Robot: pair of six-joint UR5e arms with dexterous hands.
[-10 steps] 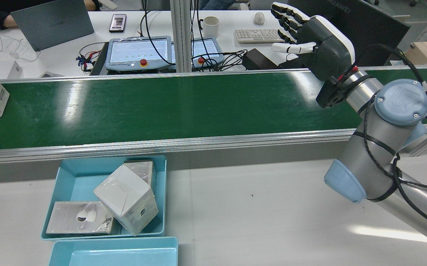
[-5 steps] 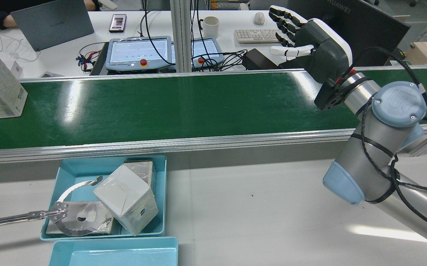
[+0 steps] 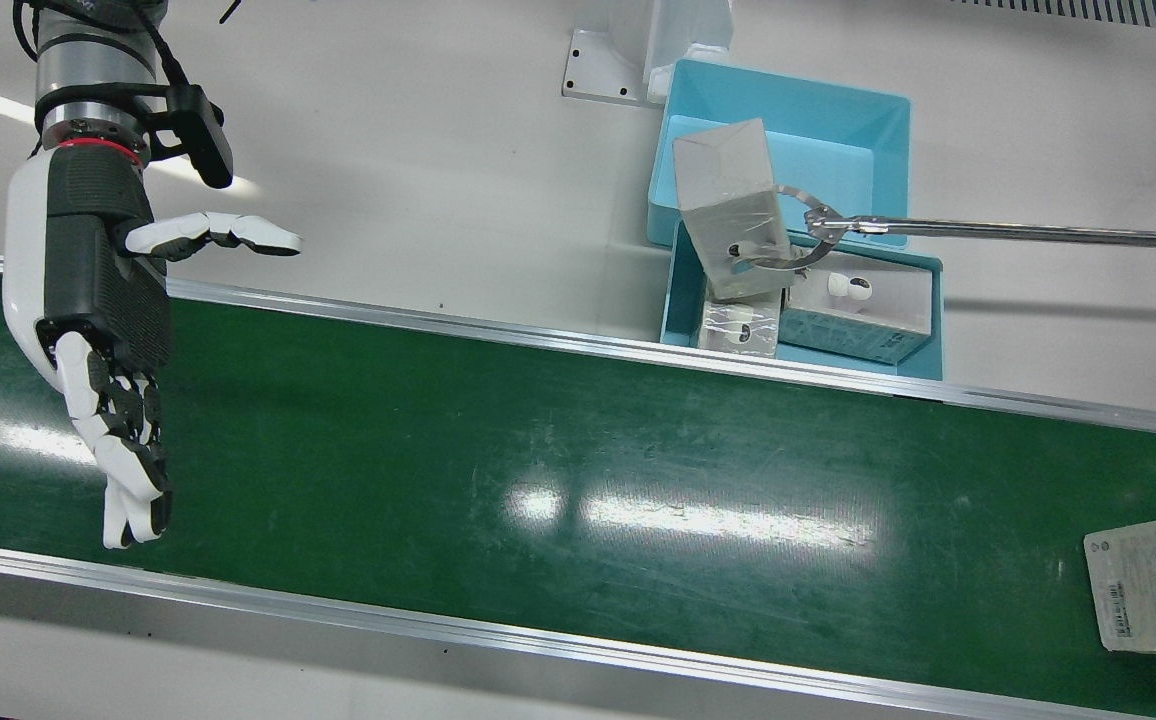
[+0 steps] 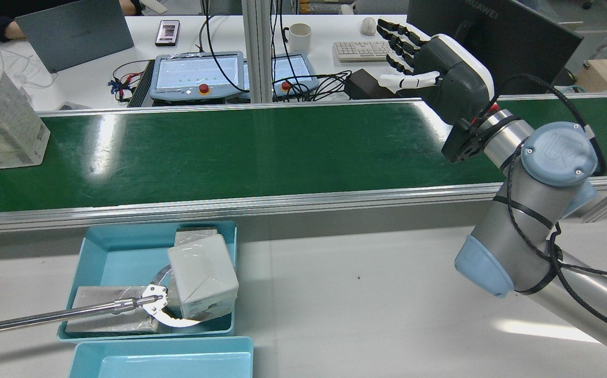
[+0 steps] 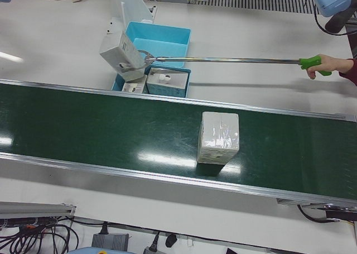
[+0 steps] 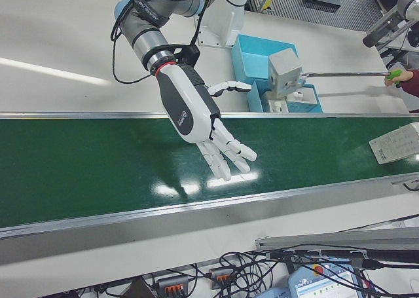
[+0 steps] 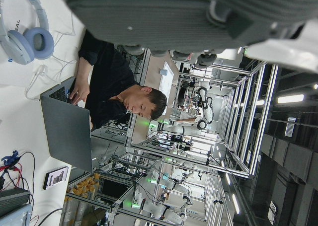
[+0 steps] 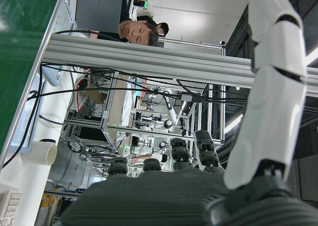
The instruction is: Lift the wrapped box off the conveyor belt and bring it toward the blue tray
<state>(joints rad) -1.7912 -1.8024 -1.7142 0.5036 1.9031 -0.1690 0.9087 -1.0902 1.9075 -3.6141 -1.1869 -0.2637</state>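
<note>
The wrapped box [image 4: 5,124] stands on the green conveyor belt [image 4: 261,152] at the rear view's far left; it also shows in the left-front view [image 5: 219,137] and at the front view's right edge [image 3: 1151,585]. My right hand [image 4: 442,71] hovers open above the belt's other end, palm toward the box, fingers spread, holding nothing [image 3: 98,330] [image 6: 196,114]. The blue tray [image 4: 105,251] sits just below the belt's near rail and holds several wrapped boxes. My left hand [image 7: 198,12] shows only in its own view as palm and finger bases, with nothing in it.
A person's hand [image 5: 322,64] holds a long reach-grabber [image 4: 62,313] whose claw grips a white wrapped box [image 4: 203,281] in the tray. A second blue tray [image 4: 161,362] lies next to it. Pendants, a keyboard and a laptop sit on the desk beyond the belt.
The wrapped box has ridden the belt further into the rear view from the left. The grabber came into the tray and tipped up a box. My right hand drifted slightly left.
</note>
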